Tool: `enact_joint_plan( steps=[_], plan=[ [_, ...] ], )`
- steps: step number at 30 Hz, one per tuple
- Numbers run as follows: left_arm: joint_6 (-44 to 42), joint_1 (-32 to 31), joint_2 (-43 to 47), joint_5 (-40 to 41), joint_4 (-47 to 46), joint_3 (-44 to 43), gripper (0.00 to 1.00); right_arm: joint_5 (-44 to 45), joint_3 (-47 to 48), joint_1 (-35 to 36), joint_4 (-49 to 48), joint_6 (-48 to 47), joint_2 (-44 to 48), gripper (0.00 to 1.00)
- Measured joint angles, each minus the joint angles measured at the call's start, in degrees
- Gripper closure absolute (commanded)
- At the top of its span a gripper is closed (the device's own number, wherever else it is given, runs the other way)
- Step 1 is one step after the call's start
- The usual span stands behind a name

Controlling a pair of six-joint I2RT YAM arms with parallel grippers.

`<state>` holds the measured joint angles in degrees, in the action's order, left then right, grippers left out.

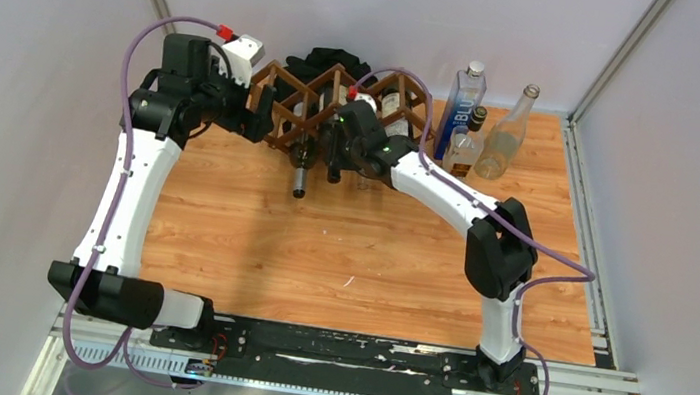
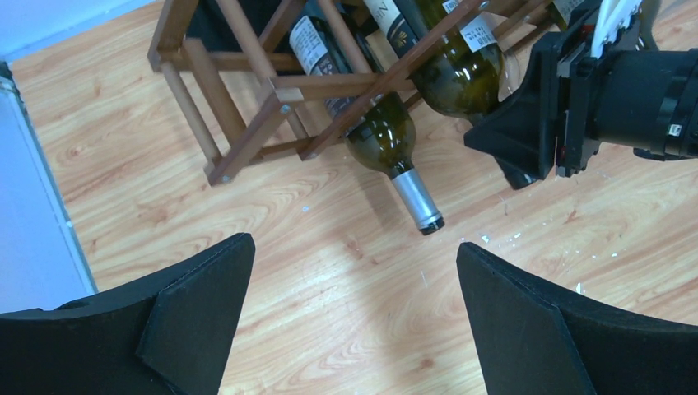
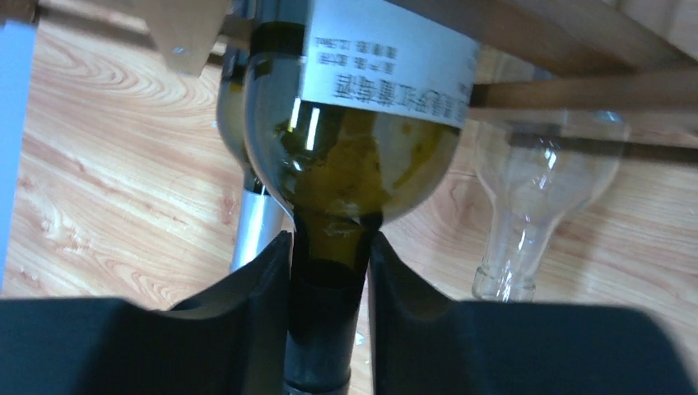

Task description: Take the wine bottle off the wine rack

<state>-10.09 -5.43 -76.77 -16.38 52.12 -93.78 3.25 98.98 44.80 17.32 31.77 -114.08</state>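
One wine bottle [image 3: 362, 156], seemingly in wine rack [image 2: 247, 136], neck between tight right fingers [image 3: 276, 280]; left fingers [image 2: 197, 304] apart.

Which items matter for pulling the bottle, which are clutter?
Job: dark brown wooden lattice wine rack; dark green glass wine bottle, neck clamped in right gripper.
Clutter: black cloth heap; silver-necked dark bottle; clear glass bottle in rack; three standing bottles.

Table [image 1: 350, 248] before wine rack [image 2: 247, 140] open (necks [image 2: 416, 199] protrude).
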Motion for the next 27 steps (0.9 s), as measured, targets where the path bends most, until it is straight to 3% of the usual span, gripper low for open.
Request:
enact_joint_plan(
  steps=[3,4,20,27],
  plan=[
    [0.0,0.0,0.0,0.0,0.1,0.0,0.0,1.9,-2.1,0.0,-0.8,1.2,1.4,0.99],
    [-0.1,0.0,0.0,0.0,0.1,0.0,0.0,1.9,-2.8,0.0,-1.3,0.8,1.7,1.0],
    [-3.9,0.0,-0.5,-1.2,0.1,5.6,0.0,3.2,-13.1,3.2,-3.1,0.1,9.8,1.0],
    [-7.1,0.0,-3.0,-2.0,0.3,7.1,0.09,2.6,-20.3,5.2,-3.0,0.1,17.6,1.0]
  ],
)
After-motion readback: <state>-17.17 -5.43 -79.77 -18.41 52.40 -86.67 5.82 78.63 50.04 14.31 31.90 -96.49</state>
